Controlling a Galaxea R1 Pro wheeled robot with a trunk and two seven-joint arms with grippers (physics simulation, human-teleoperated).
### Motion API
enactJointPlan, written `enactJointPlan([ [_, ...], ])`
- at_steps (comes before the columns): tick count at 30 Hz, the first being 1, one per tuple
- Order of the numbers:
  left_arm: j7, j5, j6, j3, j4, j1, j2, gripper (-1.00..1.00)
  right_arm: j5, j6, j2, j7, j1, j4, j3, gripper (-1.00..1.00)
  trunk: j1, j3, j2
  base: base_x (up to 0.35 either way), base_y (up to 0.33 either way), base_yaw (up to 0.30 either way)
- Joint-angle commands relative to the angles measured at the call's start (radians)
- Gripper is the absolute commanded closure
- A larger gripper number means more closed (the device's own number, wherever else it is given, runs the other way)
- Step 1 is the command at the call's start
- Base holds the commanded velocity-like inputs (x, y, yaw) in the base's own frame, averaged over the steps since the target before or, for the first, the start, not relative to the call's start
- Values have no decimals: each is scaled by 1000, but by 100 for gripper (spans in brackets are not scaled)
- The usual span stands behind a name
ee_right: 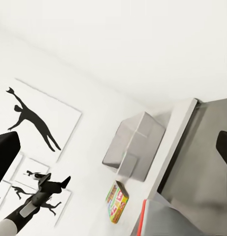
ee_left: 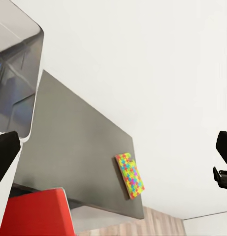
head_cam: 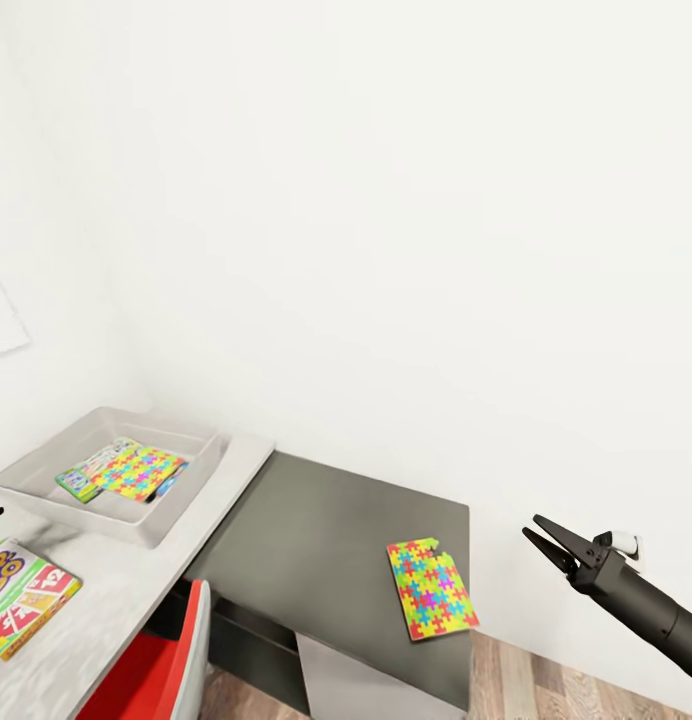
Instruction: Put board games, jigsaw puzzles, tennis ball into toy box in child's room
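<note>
- Toy box [head_cam: 46,487] sits on the pale desk [head_cam: 116,600], with a jigsaw puzzle [head_cam: 138,472] and a printed game box inside.
- Second jigsaw puzzle [head_cam: 432,587] lies flat on the dark lower desk section [head_cam: 316,560].
- SKIP-BO board game [head_cam: 21,597] lies beside the toy box.
- Right end effector [head_cam: 556,545] hangs released, grasping nothing.
- Left end effector [ee_right: 56,185]: fingers spread, empty.

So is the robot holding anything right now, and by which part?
Nothing. The right gripper is open and empty beside the desk; the left gripper's fingers have nothing between them.
</note>
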Motion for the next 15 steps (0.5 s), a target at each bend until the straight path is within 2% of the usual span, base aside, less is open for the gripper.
enactJointPlan([
  [1, -4, 1, 11, -1, 0, -1, 0, -100, 1, 4, 0, 3, -1, 0, -1, -100, 1, -1, -2, -91, 0, -174],
  [15, -4, 1, 11, -1, 0, -1, 1, -100, 0, 4, 0, 2, -1, 1, 1, -100, 1, 18, -2, -28, 0, -202],
])
